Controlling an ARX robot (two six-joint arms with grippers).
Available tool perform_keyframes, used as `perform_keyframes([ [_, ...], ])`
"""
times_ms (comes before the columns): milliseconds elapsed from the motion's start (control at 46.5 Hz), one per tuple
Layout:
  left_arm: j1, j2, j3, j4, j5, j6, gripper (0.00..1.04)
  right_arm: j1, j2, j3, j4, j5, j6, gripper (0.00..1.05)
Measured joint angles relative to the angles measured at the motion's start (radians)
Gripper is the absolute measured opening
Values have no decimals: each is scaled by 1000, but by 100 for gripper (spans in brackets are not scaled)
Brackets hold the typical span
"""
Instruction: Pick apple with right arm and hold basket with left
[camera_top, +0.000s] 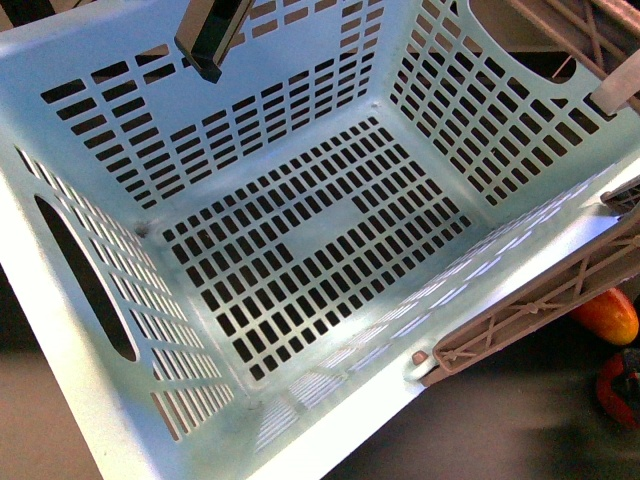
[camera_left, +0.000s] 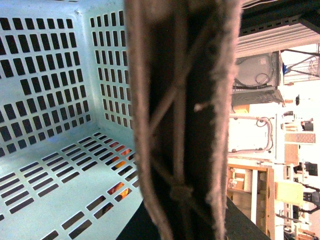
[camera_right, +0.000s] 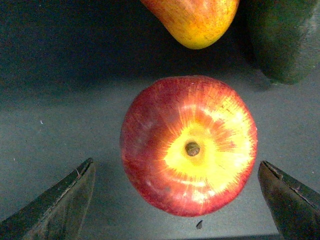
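The pale mint-blue basket (camera_top: 300, 250) fills the front view, tilted, with nothing inside it. Its brown lattice handle (camera_top: 530, 310) runs along the near right rim. In the left wrist view a brown lattice handle (camera_left: 182, 120) sits right against the camera, with the basket's slotted inside (camera_left: 50, 100) behind it. My left gripper is shut on the basket, and its fingers are hidden. In the right wrist view the red apple (camera_right: 189, 145) lies stem up on a dark surface. My right gripper (camera_right: 175, 210) is open around the apple, with one finger (camera_right: 60, 205) on each side, not touching it.
An elongated red-to-yellow fruit (camera_right: 195, 20) lies just beyond the apple and also shows by the basket's near right corner (camera_top: 608, 315). A dark green thing (camera_right: 285, 40) lies beside that fruit. A dark arm part (camera_top: 213, 35) hangs over the basket's far wall.
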Motion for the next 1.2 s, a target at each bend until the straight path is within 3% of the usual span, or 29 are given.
perform_keyframes([
  [473,0,0,0,0,0,0,7,10,103,91,-27,50,42,96],
  [602,0,0,0,0,0,0,7,23,114,101,-27,75,57,80],
  [817,0,0,0,0,0,0,7,18,103,92,-29,64,73,79],
  [1032,0,0,0,0,0,0,7,-33,-30,16,-29,29,68,79],
  [1204,0,0,0,0,0,0,7,-87,-311,-35,-103,-19,46,79],
])
